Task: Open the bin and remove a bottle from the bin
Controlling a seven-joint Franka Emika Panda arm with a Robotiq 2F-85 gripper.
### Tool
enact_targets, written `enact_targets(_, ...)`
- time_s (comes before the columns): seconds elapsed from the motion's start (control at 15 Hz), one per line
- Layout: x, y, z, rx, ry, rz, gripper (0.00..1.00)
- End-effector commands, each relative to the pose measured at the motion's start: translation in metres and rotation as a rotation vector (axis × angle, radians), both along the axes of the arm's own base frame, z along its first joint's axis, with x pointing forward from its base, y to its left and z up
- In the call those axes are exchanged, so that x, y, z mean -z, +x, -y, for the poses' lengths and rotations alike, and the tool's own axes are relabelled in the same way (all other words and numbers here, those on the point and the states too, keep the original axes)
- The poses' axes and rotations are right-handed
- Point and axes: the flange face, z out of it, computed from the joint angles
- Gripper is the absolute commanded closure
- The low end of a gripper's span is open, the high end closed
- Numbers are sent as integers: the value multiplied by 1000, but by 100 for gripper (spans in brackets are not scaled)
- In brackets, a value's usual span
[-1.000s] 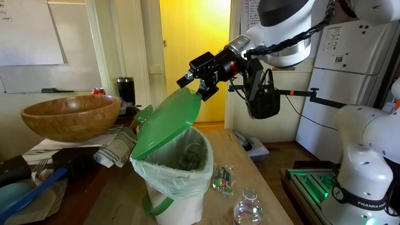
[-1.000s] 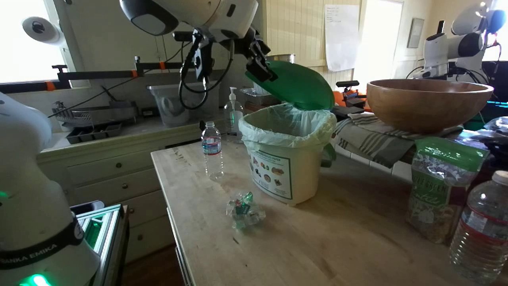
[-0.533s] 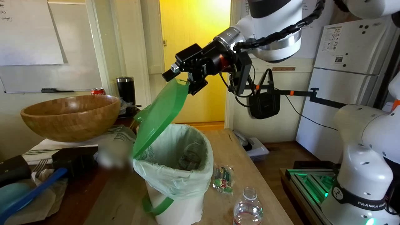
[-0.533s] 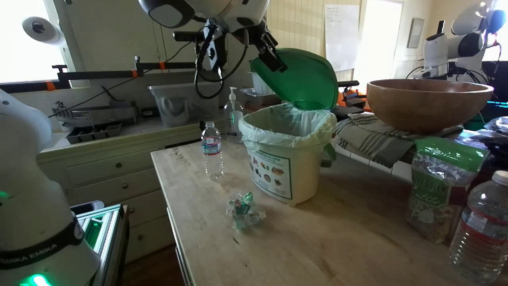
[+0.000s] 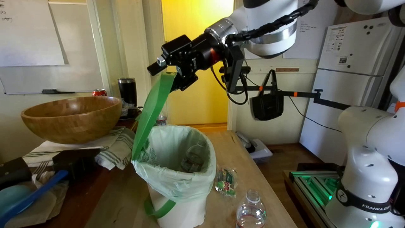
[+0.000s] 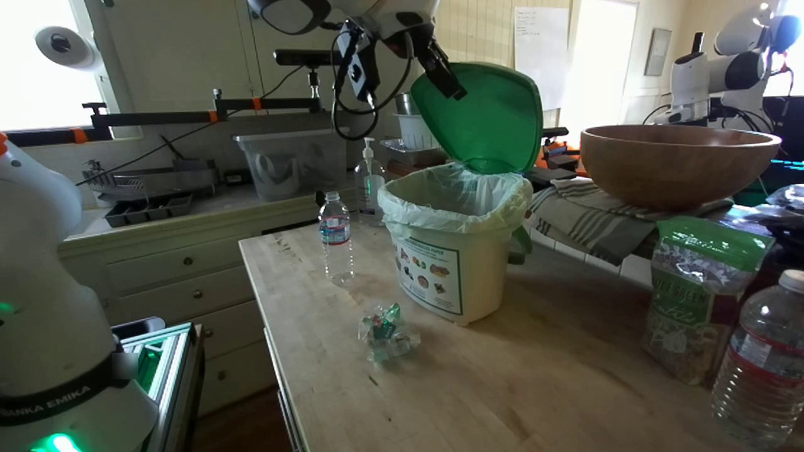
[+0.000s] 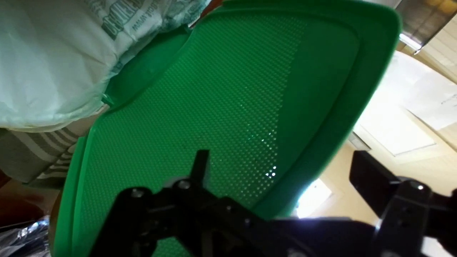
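Green plastic fills much of the wrist view: it is the lid, its inner face marked with a fine dotted pattern. The lid stands steeply tipped up along one side of the white bin, and the mouth is uncovered. The fingers are released and spread wide, with the lid's upper edge between them, one finger before the inner face and one beyond the rim; whether either touches the plastic I cannot tell. The clear bottle is down inside the bin, within the whitish bag liner that folds out over its rim. A labelled bottle stands upright on the worktop near the bin, and a crumpled wrapper lies near both. In both exterior views a wooden bowl rests on a striped towel, apart from the bin, on the lid's hinged side.
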Motion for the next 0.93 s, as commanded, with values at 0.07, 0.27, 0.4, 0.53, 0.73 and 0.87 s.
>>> enact_targets(0.07, -4, 20, -9, -6, -35, 14, 0)
enact_targets(0.27, -6, 27, -11, -12, -41, 20, 0)
enact_targets(0.4, -7, 32, -13, -16, -42, 21, 0)
enact_targets(0.53, -9, 35, -16, -21, -47, 25, 0)
enact_targets(0.73, -14, 36, -22, -34, -52, 38, 0)
enact_targets(0.87, -18, 33, -27, -46, -58, 50, 0)
